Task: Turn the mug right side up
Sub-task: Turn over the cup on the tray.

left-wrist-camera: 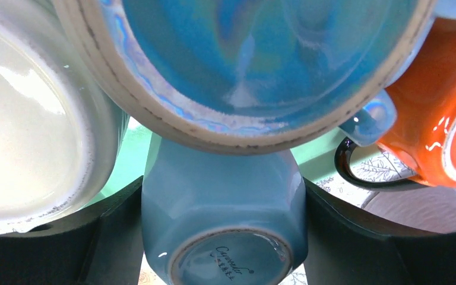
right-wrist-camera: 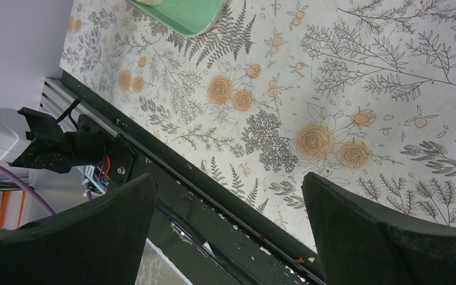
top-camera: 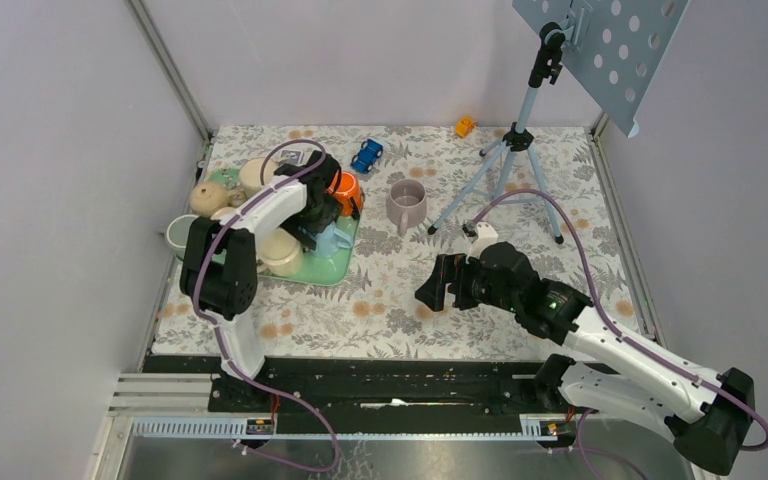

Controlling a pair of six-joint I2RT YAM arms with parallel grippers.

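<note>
Right up close, a pale blue faceted mug (left-wrist-camera: pixel 222 228) sits upside down, its stamped, glazed base facing up. The left end effector (left-wrist-camera: pixel 223 202) has its dark fingers pressed against the mug's two sides, closed on it. The desk (top-camera: pixel 400 300) wears a matte cloth printed with ferns and orange roses. Above its near edge the right end effector (right-wrist-camera: pixel 228 225) gapes wide, holding nothing. A spindly metal tripod (top-camera: pixel 505 160) carries a perforated panel (top-camera: pixel 610 50). The smooth green tray (top-camera: pixel 335 268) on the left holds the crockery. Crowding the mug there are a glossy blue cup (left-wrist-camera: pixel 255 59) with a speckled rim, a cream bowl (left-wrist-camera: pixel 29 119) and a shiny orange mug (left-wrist-camera: pixel 433 119). A mauve mug (top-camera: pixel 406 205) stands upright on the cloth, off the tray. Near the back lie a blue toy car (top-camera: pixel 366 155) and an orange toy car (top-camera: pixel 465 126).
</note>
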